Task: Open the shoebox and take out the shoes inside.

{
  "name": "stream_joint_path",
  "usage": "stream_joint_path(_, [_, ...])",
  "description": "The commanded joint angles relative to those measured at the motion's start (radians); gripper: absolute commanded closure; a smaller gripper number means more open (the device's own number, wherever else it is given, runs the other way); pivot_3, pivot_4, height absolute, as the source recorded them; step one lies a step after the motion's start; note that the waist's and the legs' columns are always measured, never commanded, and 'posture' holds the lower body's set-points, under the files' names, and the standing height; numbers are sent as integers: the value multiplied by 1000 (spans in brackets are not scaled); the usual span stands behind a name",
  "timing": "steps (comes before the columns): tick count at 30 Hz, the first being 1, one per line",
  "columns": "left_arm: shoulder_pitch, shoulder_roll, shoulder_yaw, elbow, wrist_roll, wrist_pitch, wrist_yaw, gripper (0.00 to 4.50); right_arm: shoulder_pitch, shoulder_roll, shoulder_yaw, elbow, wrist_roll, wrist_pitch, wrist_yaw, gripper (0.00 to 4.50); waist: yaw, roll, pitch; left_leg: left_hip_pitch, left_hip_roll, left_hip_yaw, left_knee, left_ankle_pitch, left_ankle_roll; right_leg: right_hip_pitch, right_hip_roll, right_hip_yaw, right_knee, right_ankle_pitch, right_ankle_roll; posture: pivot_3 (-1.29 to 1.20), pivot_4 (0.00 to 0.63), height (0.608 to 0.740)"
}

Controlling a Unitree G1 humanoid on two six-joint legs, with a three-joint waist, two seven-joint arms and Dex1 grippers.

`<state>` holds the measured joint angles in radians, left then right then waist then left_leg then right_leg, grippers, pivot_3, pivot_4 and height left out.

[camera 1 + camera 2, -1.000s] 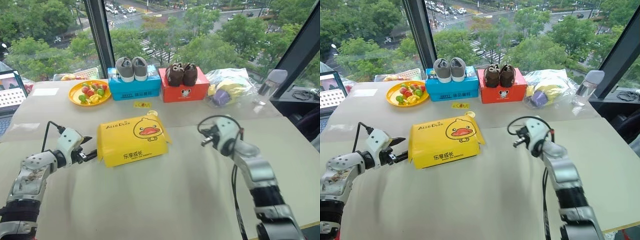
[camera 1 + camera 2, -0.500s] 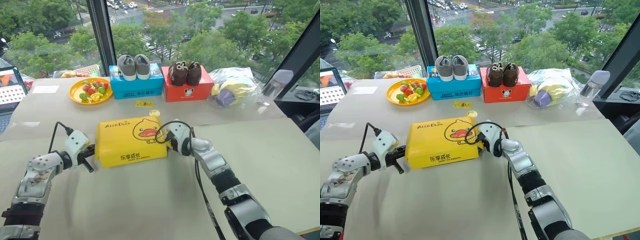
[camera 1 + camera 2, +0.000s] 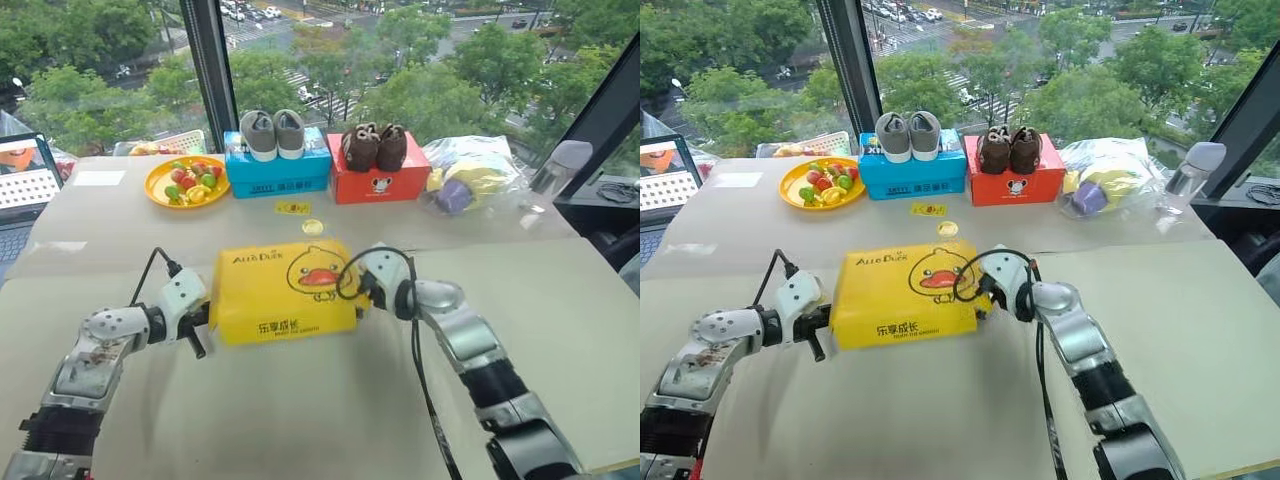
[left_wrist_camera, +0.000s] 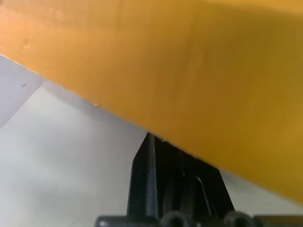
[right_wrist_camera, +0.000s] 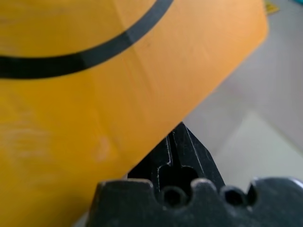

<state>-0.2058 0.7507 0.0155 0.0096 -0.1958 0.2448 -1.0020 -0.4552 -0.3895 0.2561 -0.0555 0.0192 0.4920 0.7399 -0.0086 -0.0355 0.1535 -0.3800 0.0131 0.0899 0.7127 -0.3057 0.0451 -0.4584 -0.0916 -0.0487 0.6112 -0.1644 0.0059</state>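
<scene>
So the two head cams are sitting up high, looking forward and down over the table (image 3: 330, 420), out toward the windows at the back. They're side by side, so they're sharing nearly the whole scene: the yellow box (image 3: 285, 290), both arms, the stuff along the far edge. The left wrist cam is riding right behind the left gripper (image 4: 177, 189), looking along its fingers, jammed up against the box's yellow side. The right wrist cam is doing the same behind the right gripper (image 5: 182, 156), super close to the lid edge.
</scene>
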Motion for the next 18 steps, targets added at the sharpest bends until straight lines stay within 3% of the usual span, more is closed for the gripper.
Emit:
stream_joint_path(1, [6,-20,-95,-113,-25,-45,-91,4485,73,-13,61,-251,62,77,54,4500,-1,0,0,0,0,0,0,0,0,0,0,0,0,0,0,0,150,731])
stream_joint_path(6, [27,-6,-99,-147,-23,-38,-118,4485,163,-33,57,-390,77,176,32,4500,-1,0,0,2,0,1,0,-3,5,1,0,1,-1,-1,1,0,150,731])
stream_joint_path(12, [68,9,-83,-143,-24,-35,-132,4485,166,3,19,-347,43,201,-45,4500,-3,0,0,6,0,1,0,-4,6,3,0,2,0,-1,0,0,150,731])
stream_joint_path(18, [105,53,10,25,-14,-103,-137,4485,200,-95,-65,-309,42,155,-16,4500,-2,0,0,8,0,2,0,-3,6,3,0,3,0,-2,-1,0,150,731])
